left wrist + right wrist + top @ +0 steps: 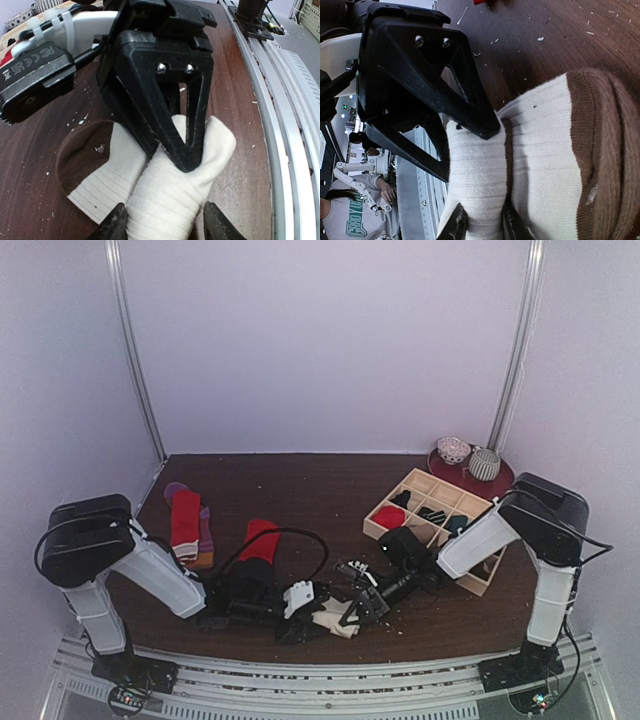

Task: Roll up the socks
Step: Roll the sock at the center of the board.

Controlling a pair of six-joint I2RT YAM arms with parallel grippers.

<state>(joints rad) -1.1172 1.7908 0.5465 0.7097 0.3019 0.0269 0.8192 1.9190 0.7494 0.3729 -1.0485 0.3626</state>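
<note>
Cream sock (335,618) w/ brown cuff lies front-left of grid tray (390,502). R gripper (482,225) clamped on its fold. L gripper (162,227), farther from tray, straddles it, fingers apart.

From above we see only a pale scrap of the cream sock (337,620); the two sets of jaws meeting over it cover the rest. In the left wrist view the left fingertips (113,227) run off the bottom edge, so we cannot tell whether they press the sock. The right fingertips (456,227) are cut off likewise. The dark bits (432,513) in the wooden tray (391,497) are too small for us to name
</note>
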